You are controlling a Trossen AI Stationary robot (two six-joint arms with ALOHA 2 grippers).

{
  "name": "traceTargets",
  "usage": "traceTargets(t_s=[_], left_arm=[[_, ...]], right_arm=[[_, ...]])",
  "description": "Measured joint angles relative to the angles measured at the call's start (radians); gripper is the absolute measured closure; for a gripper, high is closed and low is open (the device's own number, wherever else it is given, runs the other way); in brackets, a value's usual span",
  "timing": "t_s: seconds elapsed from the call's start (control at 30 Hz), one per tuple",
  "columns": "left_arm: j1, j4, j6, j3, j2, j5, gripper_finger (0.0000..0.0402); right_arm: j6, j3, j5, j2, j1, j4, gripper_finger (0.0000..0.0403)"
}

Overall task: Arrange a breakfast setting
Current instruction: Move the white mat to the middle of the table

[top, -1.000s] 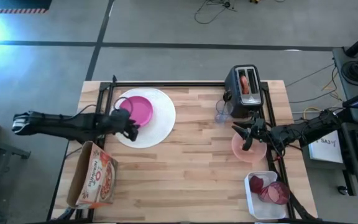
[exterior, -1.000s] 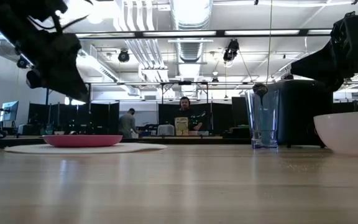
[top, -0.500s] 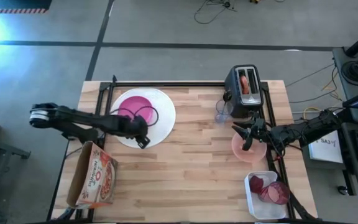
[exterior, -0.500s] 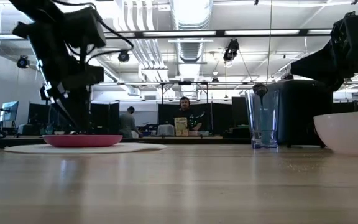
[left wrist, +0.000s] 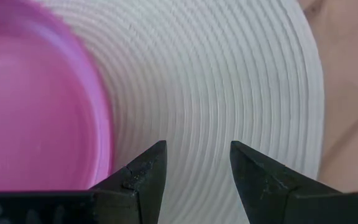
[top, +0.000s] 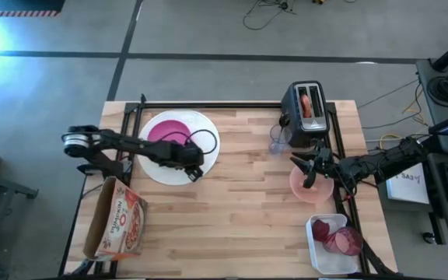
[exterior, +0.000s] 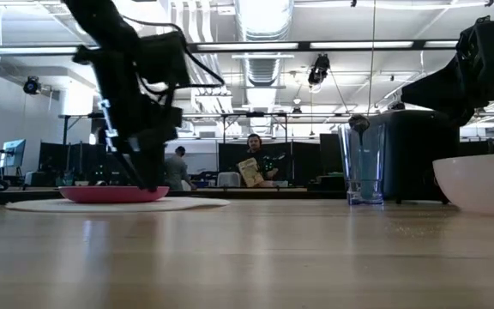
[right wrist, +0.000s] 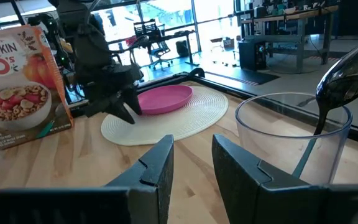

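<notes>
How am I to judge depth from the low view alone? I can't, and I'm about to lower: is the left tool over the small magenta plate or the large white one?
Observer: The left tool is over a bare part of the large white round ribbed plate, beside the smaller magenta plate, not over it.
Operator: Is it carrying anything?
Observer: No. Its wrist view shows the fingers apart with nothing between them.
Operator: And the right tool?
Observer: The right tool hangs over the translucent peach bowl, open and empty.
</notes>
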Motion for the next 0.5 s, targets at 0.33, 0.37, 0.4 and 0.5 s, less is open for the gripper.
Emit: traceTargets(t_s=[0.33,0.37,0.4,0.5], left_arm=[[0.016,0.041,-0.029,0.043,0.116,-0.006,0.0241],[0.016,0.051,-0.035,0.041,0.119,0.004,0.0242],[0.017,0.063,-0.04,0.04,0.124,0.018,0.0242],[0.007,0.112,-0.054,0.036,0.136,0.057,0.0242]], right_arm=[[0.0,0.0,0.0,0.0,0.0,0.0,0.0303],[0.0,0.0,0.0,0.0,0.0,0.0,0.0303],[0.0,0.0,0.0,0.0,0.0,0.0,0.0303],[0.0,0.0,0.0,0.0,0.0,0.0,0.0303]])
